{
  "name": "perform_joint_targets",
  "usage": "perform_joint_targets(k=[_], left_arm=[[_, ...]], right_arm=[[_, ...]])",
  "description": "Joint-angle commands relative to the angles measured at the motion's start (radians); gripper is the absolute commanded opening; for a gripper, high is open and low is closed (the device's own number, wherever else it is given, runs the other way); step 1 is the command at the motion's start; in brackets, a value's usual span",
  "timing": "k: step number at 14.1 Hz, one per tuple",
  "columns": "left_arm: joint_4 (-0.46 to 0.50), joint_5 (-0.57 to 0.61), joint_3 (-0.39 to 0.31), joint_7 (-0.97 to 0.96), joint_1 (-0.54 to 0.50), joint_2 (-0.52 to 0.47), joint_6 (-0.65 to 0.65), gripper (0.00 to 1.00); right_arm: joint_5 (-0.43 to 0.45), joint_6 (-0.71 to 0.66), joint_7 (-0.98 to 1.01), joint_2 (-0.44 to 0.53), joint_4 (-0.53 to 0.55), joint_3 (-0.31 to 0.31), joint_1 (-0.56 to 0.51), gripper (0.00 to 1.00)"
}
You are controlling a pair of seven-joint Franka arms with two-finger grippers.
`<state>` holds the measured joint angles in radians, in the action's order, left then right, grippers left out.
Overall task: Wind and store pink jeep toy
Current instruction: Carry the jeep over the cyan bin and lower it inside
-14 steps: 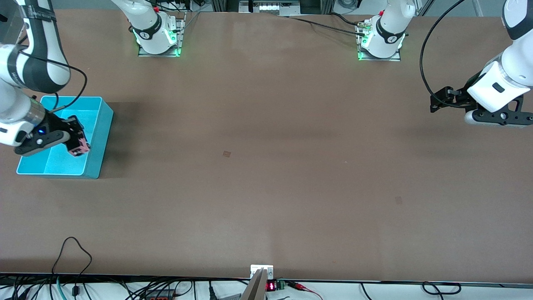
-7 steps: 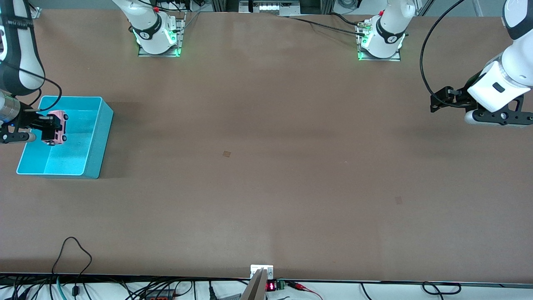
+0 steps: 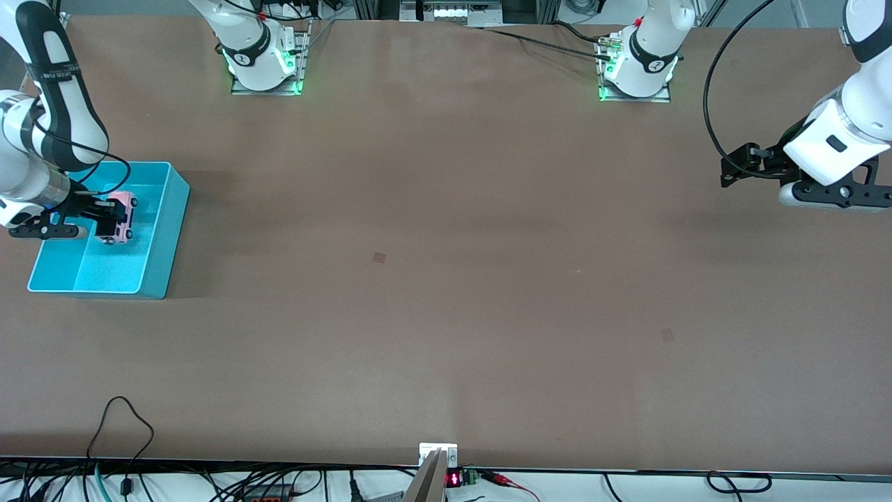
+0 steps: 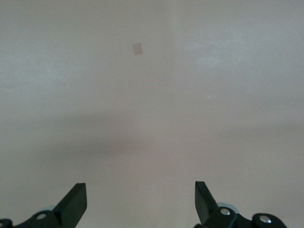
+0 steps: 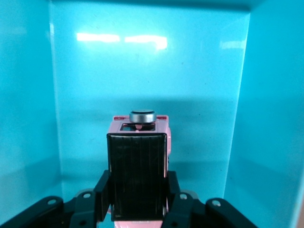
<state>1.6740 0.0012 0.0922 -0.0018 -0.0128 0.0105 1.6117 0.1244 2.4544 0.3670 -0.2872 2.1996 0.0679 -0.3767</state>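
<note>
the right gripper (image 3: 104,222) hangs over the turquoise bin (image 3: 164,237) at the right arm's end of the table (image 3: 446,279), its fingers pinched on the jeep (image 3: 120,217), which is held up in the air above the bin's floor. in the right wrist view the jeep (image 5: 137,166) shows its black roof panel between the two fingers (image 5: 102,194), with a small round silver part at its end, and the bin (image 5: 142,61) walls rise around it on three sides. whether the jeep touches the bin's floor cannot be told. the left gripper (image 3: 732,174) waits over bare table at the left arm's end, its fingers spread wide with nothing between them; the left wrist view shows both fingertips (image 4: 76,202) well apart above the table (image 4: 152,95).
</note>
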Motion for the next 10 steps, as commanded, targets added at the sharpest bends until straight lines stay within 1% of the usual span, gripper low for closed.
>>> perform_joint_targets(k=[1, 5, 6, 7, 9, 10], left_arm=[[-0.022, 0.010, 0.043, -0.009, 0.004, 0.000, -0.015, 1.00], [-0.026, 0.010, 0.043, -0.007, 0.004, 0.000, -0.015, 1.00], [-0.026, 0.010, 0.043, -0.007, 0.004, 0.000, -0.015, 1.00], [-0.026, 0.010, 0.043, -0.007, 0.004, 0.000, -0.015, 1.00], [-0.026, 0.010, 0.043, -0.007, 0.004, 0.000, -0.015, 1.00], [-0.026, 0.010, 0.043, -0.007, 0.004, 0.000, -0.015, 1.00]], right_arm=[[0.021, 0.107, -0.016, -0.033, 0.048, -0.017, -0.042, 0.00], [0.021, 0.112, -0.013, -0.061, 0.051, -0.017, -0.050, 0.01], [0.021, 0.112, -0.011, -0.061, 0.051, -0.017, -0.048, 0.16], [0.021, 0.109, -0.010, -0.061, 0.051, -0.017, -0.044, 0.43], [0.023, 0.106, -0.010, -0.055, 0.049, -0.017, -0.039, 0.73], [0.023, 0.103, -0.010, -0.050, 0.046, -0.019, -0.037, 0.85]])
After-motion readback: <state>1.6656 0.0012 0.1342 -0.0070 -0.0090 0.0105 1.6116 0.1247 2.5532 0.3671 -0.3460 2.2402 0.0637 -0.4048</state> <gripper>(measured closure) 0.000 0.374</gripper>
